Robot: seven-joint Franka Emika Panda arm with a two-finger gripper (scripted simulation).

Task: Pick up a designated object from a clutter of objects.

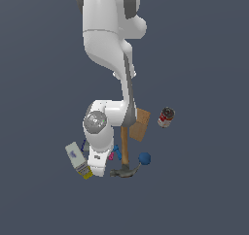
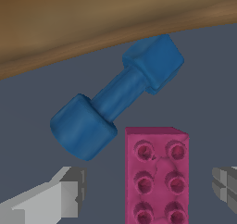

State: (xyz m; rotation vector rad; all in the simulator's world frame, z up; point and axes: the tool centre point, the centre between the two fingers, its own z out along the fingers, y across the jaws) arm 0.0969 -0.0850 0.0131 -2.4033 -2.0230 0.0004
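Arm (image 1: 109, 40): white, glossy, rounded segments with grey joint caps, bent down over the clutter; largest thing in the exterior view.

Hammer (image 1: 124, 149): long wooden handle, brown with smooth grain, dark metal head at the lower end. In the wrist view the handle filled the upper band as a broad brown curve.

Tan wooden block (image 1: 139, 125): flat-faced, boxy, lying against the handle on the exterior view's right.

White-and-yellow box (image 1: 78, 159): thin rectangular carton, tilted, at the exterior view's left of the arm.

Red can (image 1: 166, 117): short cylinder, dark top, well apart toward the exterior view's right.

Blue ball (image 1: 144, 158): small matte sphere, near the hammer head.

Blue piece (image 2: 115, 98): dumbbell-like, a thin shaft between a round end and a blocky end, lying between handle and brick.

Pink brick (image 2: 156, 174): flat magenta rectangle, two rows of round studs, slightly rough surface; on the floor between the fingers, just beside the blue piece.

Claw (image 2: 150, 190): grey squared fingers (image 2: 65, 195) stood apart on either side of the brick, not touching it.
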